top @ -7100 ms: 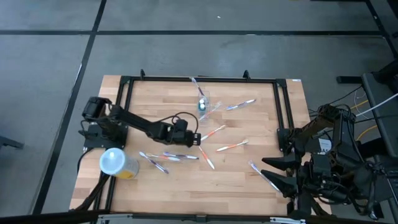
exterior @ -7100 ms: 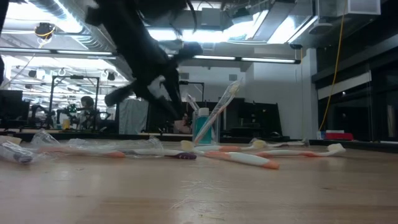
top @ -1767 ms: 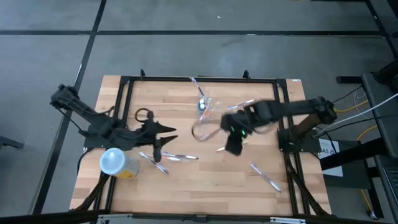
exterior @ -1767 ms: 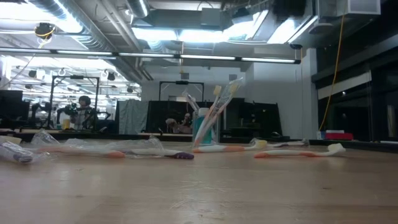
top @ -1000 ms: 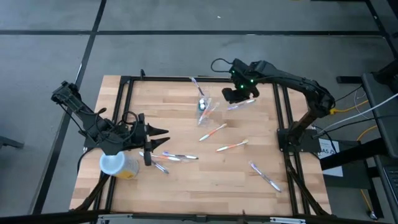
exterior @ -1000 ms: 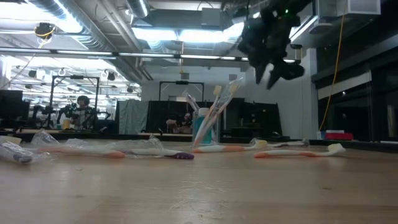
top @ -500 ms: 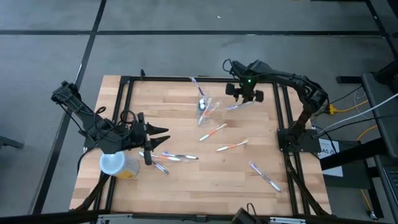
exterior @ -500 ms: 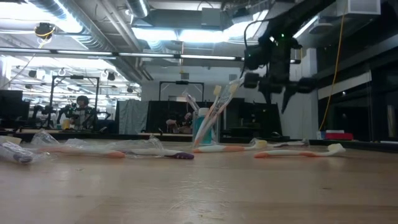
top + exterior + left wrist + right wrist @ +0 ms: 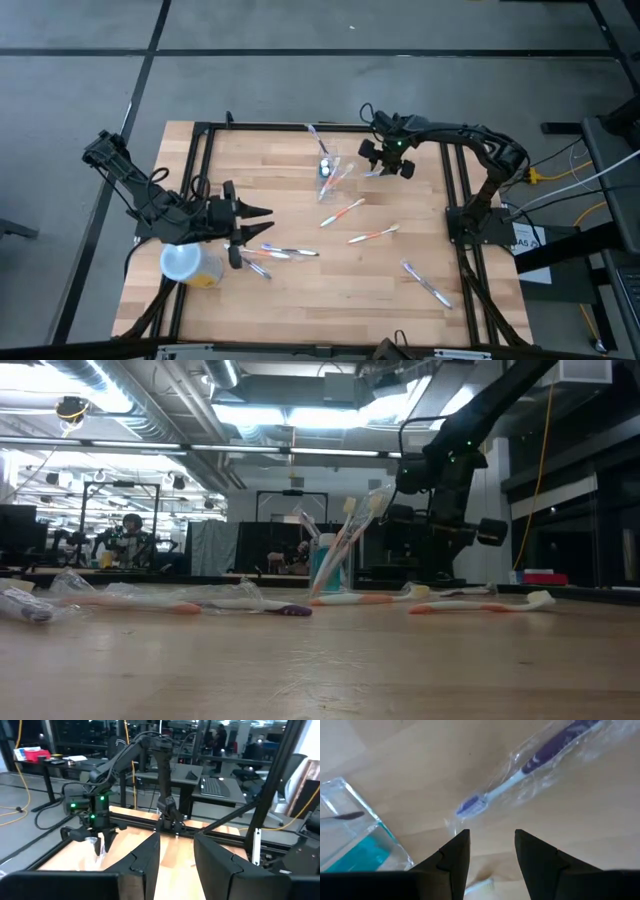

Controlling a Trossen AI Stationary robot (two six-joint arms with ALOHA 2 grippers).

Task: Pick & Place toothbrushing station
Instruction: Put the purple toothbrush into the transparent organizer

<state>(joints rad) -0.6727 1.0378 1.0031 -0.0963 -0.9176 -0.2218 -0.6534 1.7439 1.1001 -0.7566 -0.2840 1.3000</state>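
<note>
The toothbrushing station [image 9: 326,166], a small clear holder, stands near the table's far edge; in the low view the toothbrushing station [image 9: 328,567] has toothbrushes leaning in it. Just to its right lies a purple toothbrush in a clear wrapper [image 9: 540,757]. My right gripper [image 9: 384,163] hangs open over this brush's head end, fingers pointing steeply down, touching nothing; the right wrist view shows the holder's corner [image 9: 355,830] beside it. My left gripper [image 9: 262,215] is open at the table's left, pointing level toward the right, with nothing between its fingers.
A yellow tub with a pale round lid [image 9: 186,262] stands at the near left. Loose toothbrushes lie mid-table: orange-ended ones [image 9: 345,211] [image 9: 373,235], a wrapped one [image 9: 425,283] near right, several [image 9: 270,254] by my left gripper. A black frame [image 9: 455,170] borders the table.
My right gripper has come down from high above the table's near right side toward the wrapped purple toothbrush beside the holder, rolling about its own axis as it sank. Its fingers have stayed open. An orange-and-white toothbrush has moved from mid-table into the holder.
</note>
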